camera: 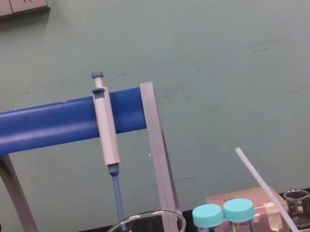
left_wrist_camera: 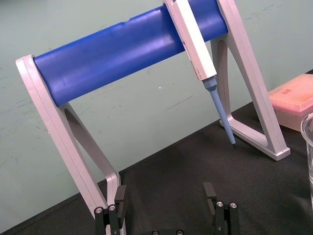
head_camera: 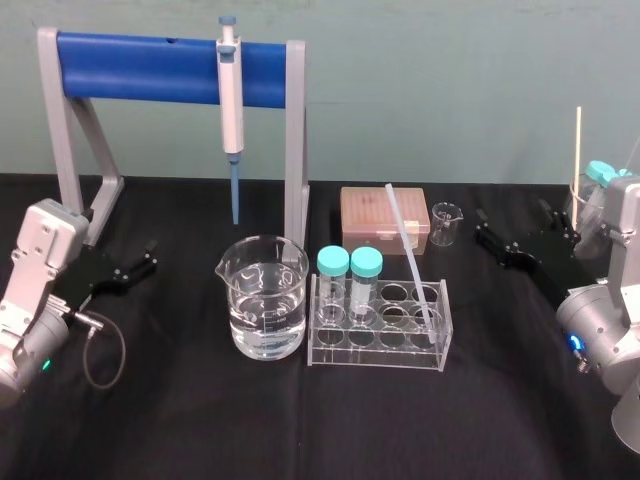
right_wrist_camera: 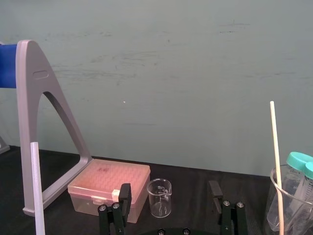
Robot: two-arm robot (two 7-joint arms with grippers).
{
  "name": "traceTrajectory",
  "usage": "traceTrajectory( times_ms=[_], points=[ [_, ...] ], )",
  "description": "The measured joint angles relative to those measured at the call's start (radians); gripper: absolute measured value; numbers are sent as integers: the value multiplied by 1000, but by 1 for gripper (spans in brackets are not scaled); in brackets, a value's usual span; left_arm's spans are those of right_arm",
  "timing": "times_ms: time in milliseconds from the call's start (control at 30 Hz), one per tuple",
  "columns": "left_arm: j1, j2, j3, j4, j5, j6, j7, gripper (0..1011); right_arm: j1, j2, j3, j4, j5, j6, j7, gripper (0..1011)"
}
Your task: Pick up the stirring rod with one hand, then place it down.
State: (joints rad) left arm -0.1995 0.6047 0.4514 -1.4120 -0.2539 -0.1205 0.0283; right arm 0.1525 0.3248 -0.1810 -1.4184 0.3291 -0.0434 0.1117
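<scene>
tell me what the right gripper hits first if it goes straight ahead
Probably the small empty beaker, which sits almost centred ahead of the open right gripper; the pink tip box lies just off that line. Depth is hard to judge.

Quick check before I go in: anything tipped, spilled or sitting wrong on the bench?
Nothing spilled or broken. The one oddity is the stirring rod: it stands tilted in the tube rack, lower end in a right-hand hole, top leaning toward the pink tip box. The left gripper and right gripper sit open at the sides.
</scene>
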Motion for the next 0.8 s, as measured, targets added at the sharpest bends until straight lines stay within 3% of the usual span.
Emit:
traceTrajectory(
  times_ms=[800],
  points=[
    [0, 0, 0, 0, 0, 0, 0, 1000, 0, 2, -2, -1, 3, -4, 1, 1000]
  ],
)
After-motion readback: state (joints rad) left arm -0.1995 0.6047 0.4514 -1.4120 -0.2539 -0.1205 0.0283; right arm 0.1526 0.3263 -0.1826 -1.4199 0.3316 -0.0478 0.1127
